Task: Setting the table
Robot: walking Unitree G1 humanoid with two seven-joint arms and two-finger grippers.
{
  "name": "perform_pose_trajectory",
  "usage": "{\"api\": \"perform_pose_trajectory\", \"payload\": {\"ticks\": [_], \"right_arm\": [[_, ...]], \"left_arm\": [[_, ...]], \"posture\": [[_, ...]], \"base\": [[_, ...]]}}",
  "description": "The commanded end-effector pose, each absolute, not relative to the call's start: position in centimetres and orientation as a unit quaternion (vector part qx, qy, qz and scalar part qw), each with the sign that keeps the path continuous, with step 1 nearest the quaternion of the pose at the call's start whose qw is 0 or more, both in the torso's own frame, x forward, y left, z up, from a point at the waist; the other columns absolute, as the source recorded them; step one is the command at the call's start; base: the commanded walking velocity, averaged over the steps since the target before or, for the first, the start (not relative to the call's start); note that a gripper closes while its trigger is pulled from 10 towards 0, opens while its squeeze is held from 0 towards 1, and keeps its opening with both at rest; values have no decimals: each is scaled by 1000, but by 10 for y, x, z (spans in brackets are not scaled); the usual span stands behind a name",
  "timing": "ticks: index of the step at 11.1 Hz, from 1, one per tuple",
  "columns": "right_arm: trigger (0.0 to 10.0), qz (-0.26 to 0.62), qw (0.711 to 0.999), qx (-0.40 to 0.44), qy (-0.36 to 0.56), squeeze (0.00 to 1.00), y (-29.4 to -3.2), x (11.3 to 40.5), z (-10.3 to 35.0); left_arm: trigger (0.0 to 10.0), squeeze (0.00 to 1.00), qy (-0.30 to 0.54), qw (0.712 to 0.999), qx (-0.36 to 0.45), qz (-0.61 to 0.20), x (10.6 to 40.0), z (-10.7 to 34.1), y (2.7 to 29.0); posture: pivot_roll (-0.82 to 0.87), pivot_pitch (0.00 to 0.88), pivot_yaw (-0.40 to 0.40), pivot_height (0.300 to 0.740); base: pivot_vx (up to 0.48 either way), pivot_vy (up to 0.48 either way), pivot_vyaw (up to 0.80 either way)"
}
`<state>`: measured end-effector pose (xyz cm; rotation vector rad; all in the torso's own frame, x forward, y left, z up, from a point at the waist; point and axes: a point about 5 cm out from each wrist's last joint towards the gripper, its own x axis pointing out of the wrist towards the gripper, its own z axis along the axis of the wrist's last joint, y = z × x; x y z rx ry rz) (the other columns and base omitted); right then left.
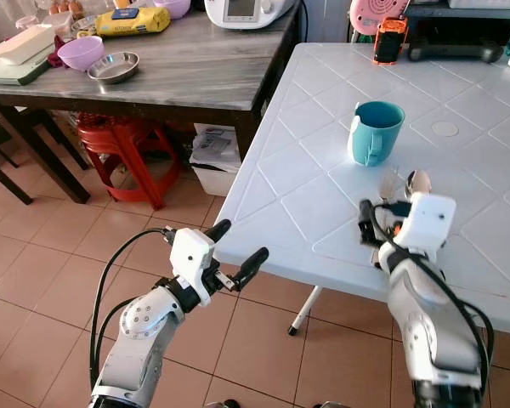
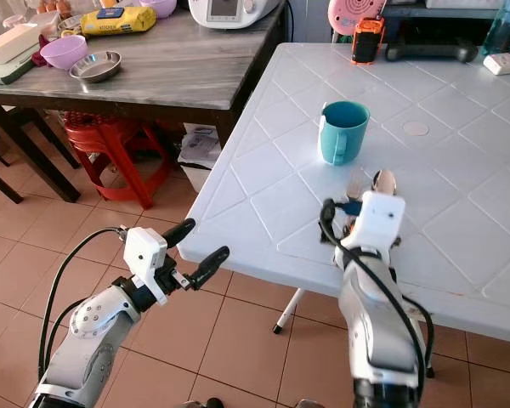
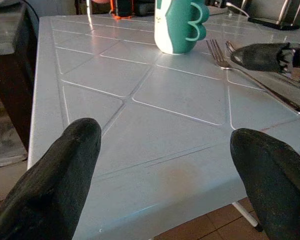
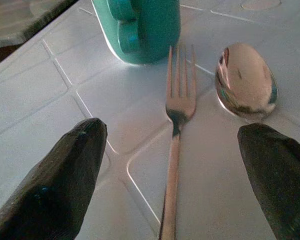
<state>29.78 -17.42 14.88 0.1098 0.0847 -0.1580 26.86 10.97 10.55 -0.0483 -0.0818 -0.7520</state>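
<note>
On the far left I see a grey surface (image 1: 204,72) carrying a purple bowl (image 1: 81,52) and a steel dish (image 1: 113,66), with a red stool (image 1: 123,144) beneath it. My left hand (image 1: 235,251) hangs off the near edge of the white surface (image 1: 306,183), over the tiled floor, fingers spread wide and holding nothing. Further right, the teal mug (image 1: 376,131) stands upright on the white surface. Just nearer than it lie the fork (image 4: 176,130) and, on its right, the spoon (image 4: 246,80), side by side but apart. My right hand (image 4: 175,180) hovers over their handles, fingers wide apart and straddling the fork, gripping nothing.
</note>
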Motion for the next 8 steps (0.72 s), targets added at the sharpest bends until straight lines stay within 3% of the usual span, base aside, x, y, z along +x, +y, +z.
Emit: {"api": "perform_pose_trajectory", "payload": {"ticks": [1,3,4,5,8], "right_arm": [[10000,-75,994,53,56,0,-171,300,146],[9608,-75,993,29,87,0,-171,304,138],[2667,-63,993,18,98,0,-168,306,136],[0,-56,993,2,100,0,-165,308,136],[0,-65,992,5,111,0,-170,314,134]], "left_arm": [[10000,0,-41,930,-22,-365,269,105,113],[10000,0,-57,924,-28,-378,267,108,109],[10000,0,-57,922,-32,-382,265,108,107],[10000,0,-57,922,-31,-383,265,108,107],[10000,0,-58,921,-31,-384,265,108,107]], "posture": [[-119,150,116,740],[-119,150,113,740],[-120,152,114,740],[-118,153,113,740],[-115,151,115,740]], "base": [[0,0,0],[0,0,0],[0,0,0],[0,0,0],[0,0,0]]}}
